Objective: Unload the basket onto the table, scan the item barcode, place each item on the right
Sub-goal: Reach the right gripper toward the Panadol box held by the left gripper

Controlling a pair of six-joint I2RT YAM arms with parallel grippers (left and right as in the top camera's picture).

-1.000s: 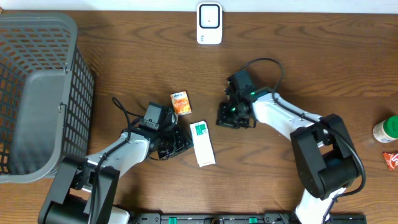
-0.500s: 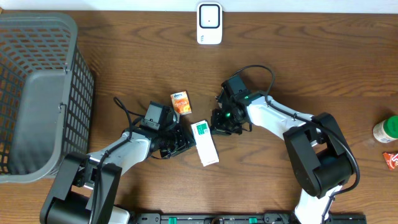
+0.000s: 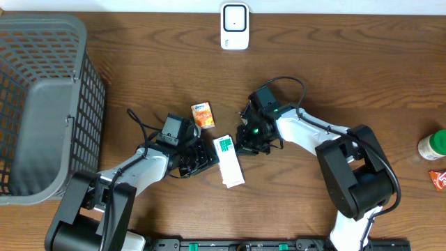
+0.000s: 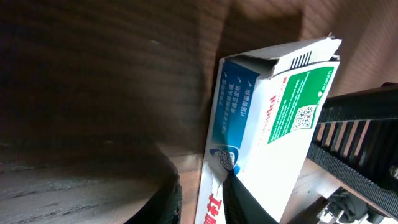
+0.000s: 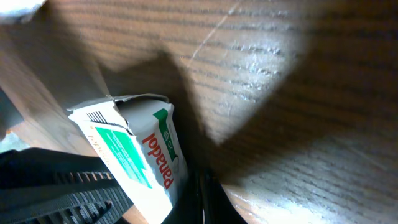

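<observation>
Overhead, the medicine box lies flat on the wooden table just in front of centre, white with a green panel, its long side running roughly away from the arms and tilted a little. The left gripper is hard against the box's left edge, its jaws only a narrow way apart. In the left wrist view two dark fingertips sit at the box's left edge, still part open, so it does not have the box pinched. A ridged black part shows along the box's right side there, and I cannot tell whose it is. The right gripper comes in from the other side at the box's far right corner with its jaws fully together and nothing between them. Its wrist view shows the closed tips just beside the box's side, clear of its torn-open end flap. A small orange carton lies just beyond the box, apart from both grippers. The white scanner stands at the far edge, well away from the box. A grey basket fills the left end, and a bottle and a red packet sit at the far right.
</observation>
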